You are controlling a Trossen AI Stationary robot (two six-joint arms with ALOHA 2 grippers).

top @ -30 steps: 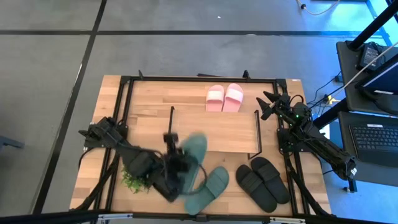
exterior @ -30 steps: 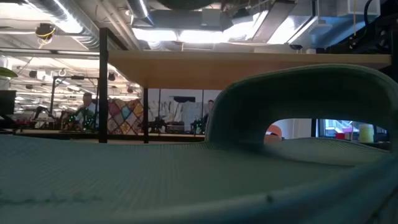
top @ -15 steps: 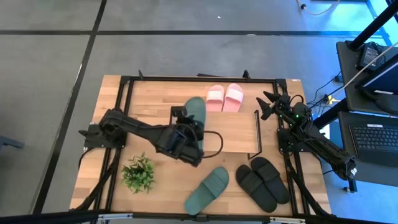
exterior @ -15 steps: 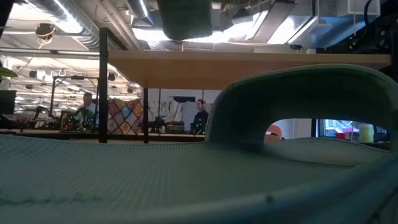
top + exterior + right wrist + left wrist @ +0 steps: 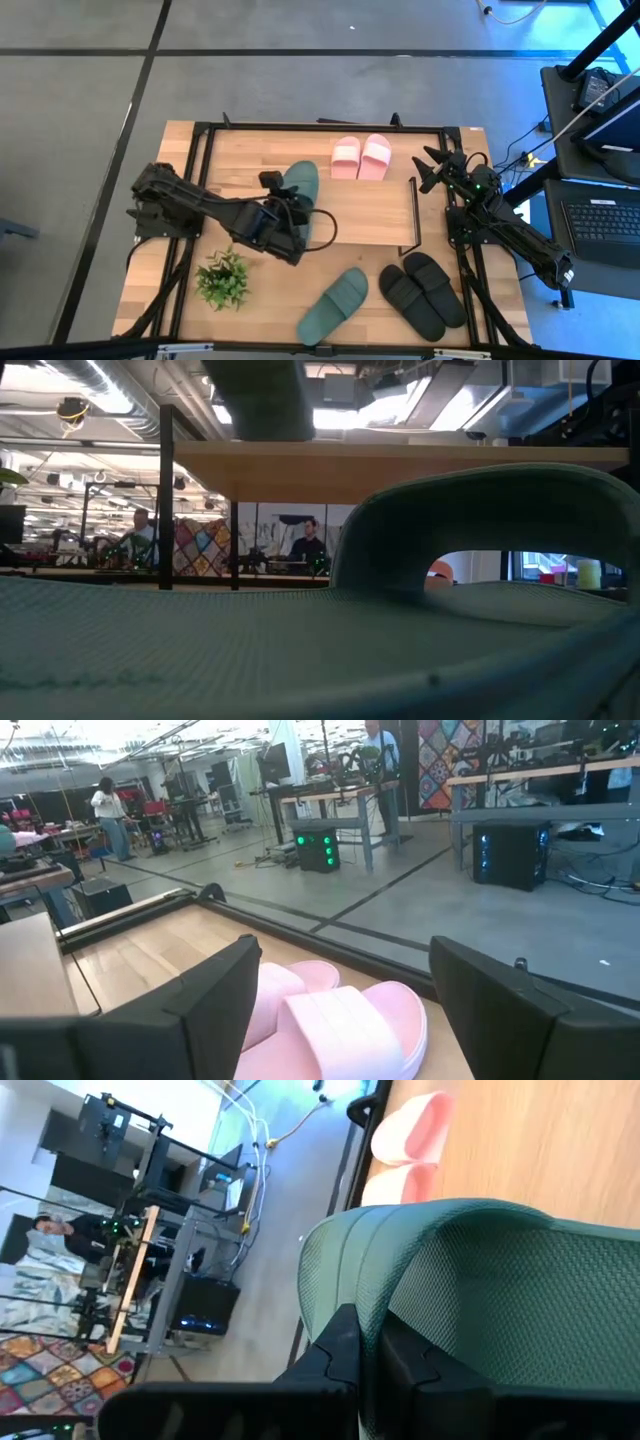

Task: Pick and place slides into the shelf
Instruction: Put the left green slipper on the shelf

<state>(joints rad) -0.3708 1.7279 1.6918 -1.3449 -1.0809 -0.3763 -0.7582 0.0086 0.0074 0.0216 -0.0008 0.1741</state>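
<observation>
left hand (image 5: 280, 205) clenched on green slide (image 5: 298, 190), held over shelf (image 5: 370, 200) top near pink pair (image 5: 360, 157). right hand (image 5: 432, 170) released, parked at desk edge. risk: thin edge grip, slide could twist free.

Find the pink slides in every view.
High: pink slides on the table's far edge, beyond the shelf.
Low: not visible.
Left wrist: pink slides past the held green slide.
Right wrist: pink slides between the open pincer's fingers.
Shared landmark: the wooden table.
</observation>
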